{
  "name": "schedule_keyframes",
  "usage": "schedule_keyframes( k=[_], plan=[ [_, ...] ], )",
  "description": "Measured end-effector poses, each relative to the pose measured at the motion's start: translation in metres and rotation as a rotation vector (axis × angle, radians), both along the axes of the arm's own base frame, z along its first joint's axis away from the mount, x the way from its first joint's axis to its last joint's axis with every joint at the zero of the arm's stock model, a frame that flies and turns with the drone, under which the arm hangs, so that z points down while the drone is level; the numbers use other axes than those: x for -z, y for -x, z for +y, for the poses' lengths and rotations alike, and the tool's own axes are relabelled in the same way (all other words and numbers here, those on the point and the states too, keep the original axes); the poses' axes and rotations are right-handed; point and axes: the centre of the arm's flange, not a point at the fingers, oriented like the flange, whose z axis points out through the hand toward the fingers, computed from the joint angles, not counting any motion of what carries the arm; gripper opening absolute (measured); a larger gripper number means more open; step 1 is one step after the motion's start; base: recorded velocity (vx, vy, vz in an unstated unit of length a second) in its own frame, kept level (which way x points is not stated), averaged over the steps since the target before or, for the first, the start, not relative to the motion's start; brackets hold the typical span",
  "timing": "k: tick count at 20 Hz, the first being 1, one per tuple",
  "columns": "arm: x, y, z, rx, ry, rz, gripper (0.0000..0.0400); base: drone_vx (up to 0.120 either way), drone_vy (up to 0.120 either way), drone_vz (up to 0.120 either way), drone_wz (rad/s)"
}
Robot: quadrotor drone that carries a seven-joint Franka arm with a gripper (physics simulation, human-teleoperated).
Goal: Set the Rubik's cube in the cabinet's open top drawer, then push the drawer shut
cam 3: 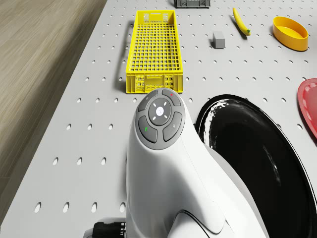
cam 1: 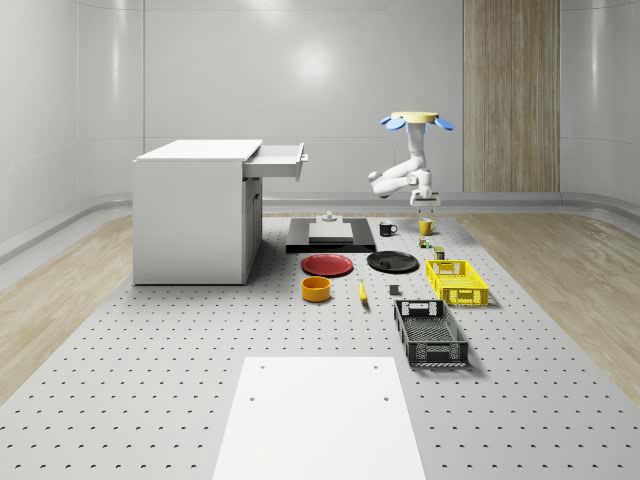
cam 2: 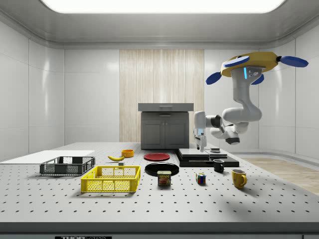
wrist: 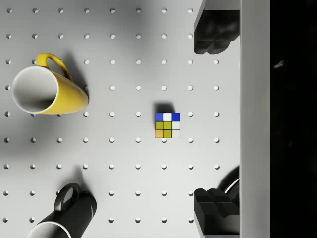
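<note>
Drone hovering above the table's far-right end, open gripper (wrist: 213, 121) with fingers (wrist: 214, 35) spread apart, and the Rubik's cube (wrist: 167, 125) sits dead centre of the wrist view, straight below on the table to the right of the yellow mug (wrist: 47, 88) and black mug (wrist: 64, 215).

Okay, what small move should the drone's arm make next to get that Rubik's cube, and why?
Probably descend straight down. In the wrist view the small multicoloured Rubik's cube lies on the perforated table between the open black fingers, untouched. In the side view the gripper hangs above table level, with the hovering drone overhead.
</note>
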Motion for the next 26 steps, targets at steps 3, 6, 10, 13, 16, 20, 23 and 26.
schedule_keyframes(
  k=[3,6,10,13,16,20,23,26],
  plan=[
    [0.0000,0.0000,-0.0004,0.000,0.004,0.000,0.0400,0.000,0.000,-0.120,0.000],
    [0.0000,0.0000,-0.0006,0.000,0.006,0.000,0.0400,-0.067,0.000,-0.120,0.000],
    [0.0001,0.0000,-0.0007,0.000,0.008,0.000,0.0400,-0.060,0.000,-0.120,0.000],
    [0.0001,0.0000,-0.0008,0.000,0.008,0.000,0.0400,0.000,0.000,-0.120,0.000],
    [0.0001,0.0000,-0.0008,0.000,0.008,0.000,0.0400,0.000,0.000,-0.120,0.000],
    [0.0001,0.0000,-0.0008,0.000,0.009,0.000,0.0400,0.000,0.030,-0.120,0.000],
    [0.0001,0.0000,-0.0008,0.000,0.009,0.000,0.0400,0.000,-0.040,-0.120,0.000],
    [0.0001,0.0000,-0.0008,0.000,0.009,0.001,0.0400,0.053,0.000,-0.120,0.000]
  ],
)
